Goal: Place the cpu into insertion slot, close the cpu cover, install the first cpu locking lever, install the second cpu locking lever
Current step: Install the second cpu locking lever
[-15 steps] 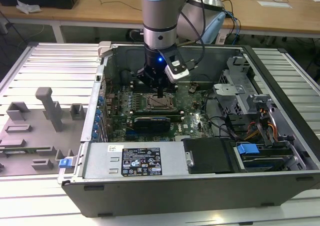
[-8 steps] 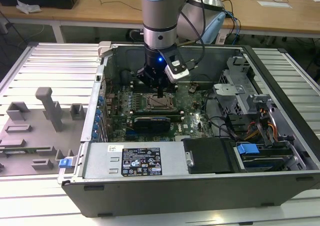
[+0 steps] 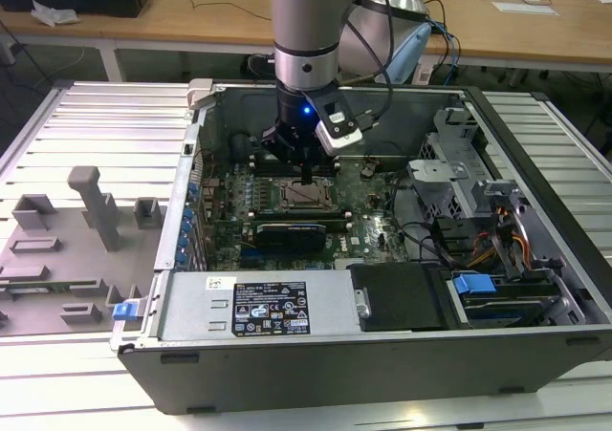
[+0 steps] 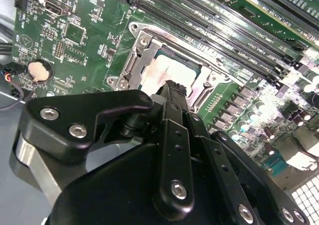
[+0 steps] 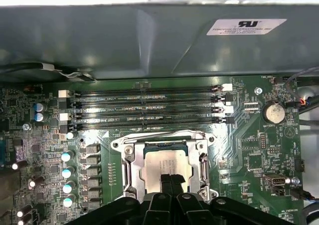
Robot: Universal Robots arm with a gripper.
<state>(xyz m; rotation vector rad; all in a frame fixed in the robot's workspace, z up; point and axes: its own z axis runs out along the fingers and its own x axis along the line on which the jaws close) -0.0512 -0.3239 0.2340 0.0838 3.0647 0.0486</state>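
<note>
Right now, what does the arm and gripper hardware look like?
The arm is a silver-grey tube with a pale blue joint cap and a black band, a blue light glowing at the wrist. A white-and-black camera module is clipped beside it, with dark cables trailing off. The gripper is matt black, with linkage bars and silver screw heads.

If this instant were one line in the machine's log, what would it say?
end effector: shut, tip over cpu | cpu: seated in insertion slot | cpu cover: down around cpu

Matt silvery metal cpu [image 5: 163, 166]
</note>
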